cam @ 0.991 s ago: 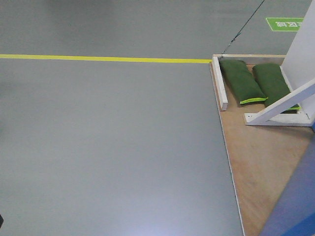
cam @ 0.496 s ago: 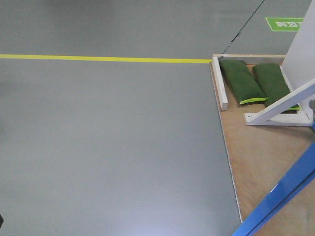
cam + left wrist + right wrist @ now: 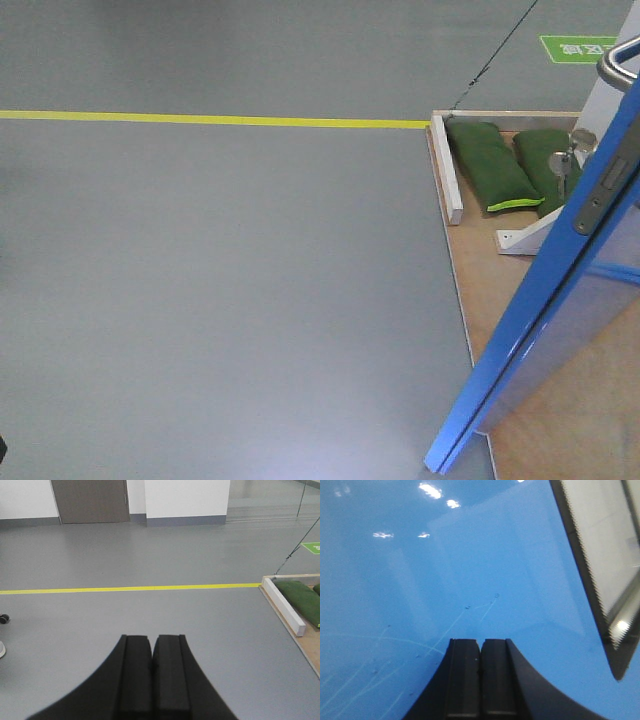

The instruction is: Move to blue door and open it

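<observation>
The blue door [image 3: 545,310] stands swung out at the right of the front view. I see its narrow edge with a steel latch plate [image 3: 606,186], a piece of the steel lever handle [image 3: 617,62] at the top right, and a key [image 3: 561,164] behind the edge. In the right wrist view the glossy door panel [image 3: 445,570] fills the frame. My right gripper [image 3: 480,642] is shut and empty, close in front of it. My left gripper [image 3: 152,640] is shut and empty over bare grey floor.
A wooden base board [image 3: 520,300] with white braces [image 3: 447,165] and two green sandbags [image 3: 490,162] lies at the right. A yellow floor line [image 3: 200,120] crosses the grey floor. A dark-framed pane [image 3: 600,555] shows at the right wrist view's right edge.
The door has swung out leftward into the front view: from a blue corner at the lower right to a long edge with latch plate and handle showing. It now covers part of the white brace.
</observation>
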You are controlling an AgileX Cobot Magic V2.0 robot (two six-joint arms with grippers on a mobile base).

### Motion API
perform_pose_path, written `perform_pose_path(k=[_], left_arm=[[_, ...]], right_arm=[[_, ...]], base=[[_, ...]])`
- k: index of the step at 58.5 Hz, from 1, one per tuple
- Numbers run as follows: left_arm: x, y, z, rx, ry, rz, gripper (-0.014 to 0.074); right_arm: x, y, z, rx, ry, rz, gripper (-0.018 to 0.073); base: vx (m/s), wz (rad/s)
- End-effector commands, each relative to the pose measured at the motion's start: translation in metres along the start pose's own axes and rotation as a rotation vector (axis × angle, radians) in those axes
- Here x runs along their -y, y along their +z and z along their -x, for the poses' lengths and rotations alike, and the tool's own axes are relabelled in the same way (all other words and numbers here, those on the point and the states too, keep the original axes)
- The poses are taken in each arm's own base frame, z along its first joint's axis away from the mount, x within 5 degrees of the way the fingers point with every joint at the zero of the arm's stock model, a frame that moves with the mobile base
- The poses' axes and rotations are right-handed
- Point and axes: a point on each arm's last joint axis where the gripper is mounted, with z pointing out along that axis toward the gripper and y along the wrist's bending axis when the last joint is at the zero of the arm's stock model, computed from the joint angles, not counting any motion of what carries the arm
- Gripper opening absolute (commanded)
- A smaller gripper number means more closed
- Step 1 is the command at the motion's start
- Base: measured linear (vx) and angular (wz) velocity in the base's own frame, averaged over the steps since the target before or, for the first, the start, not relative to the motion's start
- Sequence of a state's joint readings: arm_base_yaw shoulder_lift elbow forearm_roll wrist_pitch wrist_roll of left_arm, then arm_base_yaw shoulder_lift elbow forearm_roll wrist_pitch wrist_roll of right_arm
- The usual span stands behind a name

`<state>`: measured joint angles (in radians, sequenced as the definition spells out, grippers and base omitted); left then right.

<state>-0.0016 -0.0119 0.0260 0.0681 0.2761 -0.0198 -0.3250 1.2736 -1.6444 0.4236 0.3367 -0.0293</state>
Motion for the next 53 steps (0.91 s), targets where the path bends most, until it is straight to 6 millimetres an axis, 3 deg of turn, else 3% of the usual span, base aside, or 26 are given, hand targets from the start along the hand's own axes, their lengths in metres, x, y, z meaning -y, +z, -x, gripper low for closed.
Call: perform_pose_path(k=[1,21,53], left_arm=[[0.0,-0.004,0.017,0.123,-0.009,-0.007,0.0073],[0.0,-0.004,0.017,0.123,-0.009,-0.007,0.0073],[0.0,-0.004,0.017,0.123,-0.009,-0.007,0.0073]], right_arm=[[-0.017,-0.001,0.003,0.018,0.03,0.07,0.0012],[-0.047,0.016,-0.022,-0.075,0.138,0.199,0.0012],[-0.063,0.051,-0.062,-0.15,0.215,0.242,0.0012]], base=[[0.0,0.0],[0.0,0.0],[0.0,0.0]])
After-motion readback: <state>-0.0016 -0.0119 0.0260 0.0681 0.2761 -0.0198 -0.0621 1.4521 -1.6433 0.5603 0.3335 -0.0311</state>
